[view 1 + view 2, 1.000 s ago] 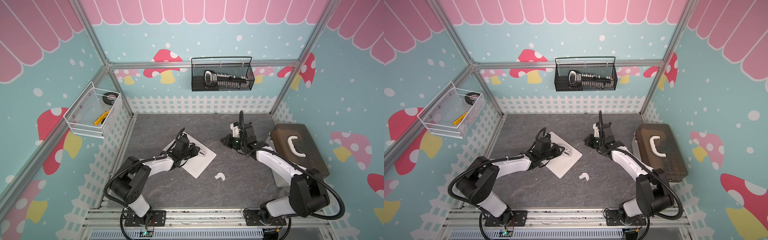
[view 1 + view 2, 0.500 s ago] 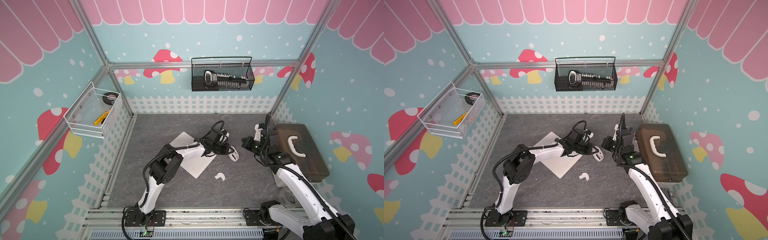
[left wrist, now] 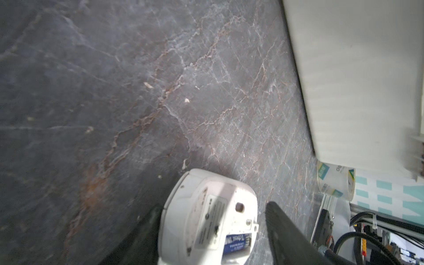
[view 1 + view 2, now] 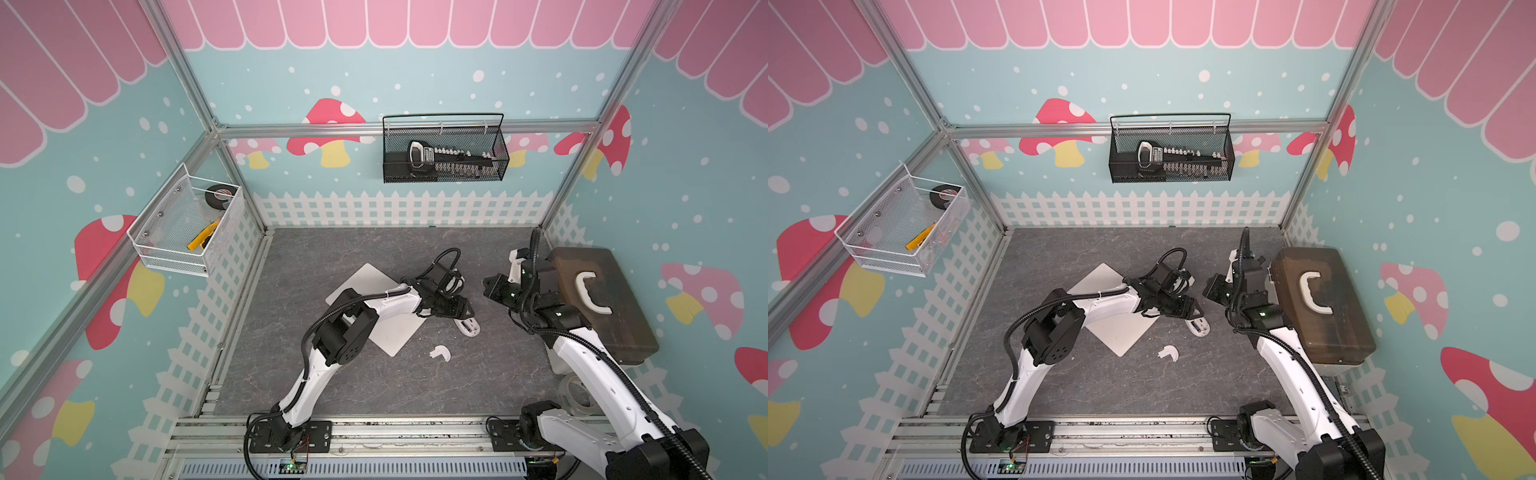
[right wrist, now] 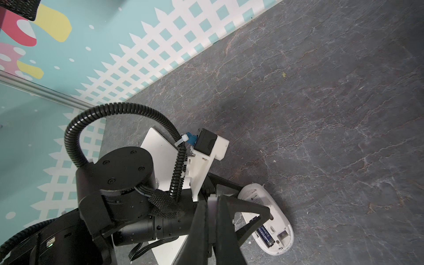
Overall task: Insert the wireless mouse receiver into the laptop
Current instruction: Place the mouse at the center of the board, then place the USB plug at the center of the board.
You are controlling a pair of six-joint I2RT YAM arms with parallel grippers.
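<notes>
The tiny whitish wireless mouse receiver [image 5: 212, 198] is pinched between the pressed-together fingers of the right gripper [image 5: 212, 203], toward the dark desk's [image 5: 321, 114] right edge. The left gripper [image 3: 213, 205] stands spread around the upturned white oval mouse [image 3: 206, 229], beside the thin silver-white laptop [image 4: 368, 280].

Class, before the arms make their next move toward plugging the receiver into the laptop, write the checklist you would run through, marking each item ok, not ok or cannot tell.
1. The left gripper is open, with jaws either side of the mouse: ok.
2. The mouse lies underside up on the table, battery bay uncovered: ok.
3. The cover is off and lies apart from the mouse: ok.
4. The right gripper is shut: ok. Whether it holds the receiver: cannot tell.
5. The laptop lies flat, lid closed: ok. Whether a port is free and facing an arm: cannot tell.
</notes>
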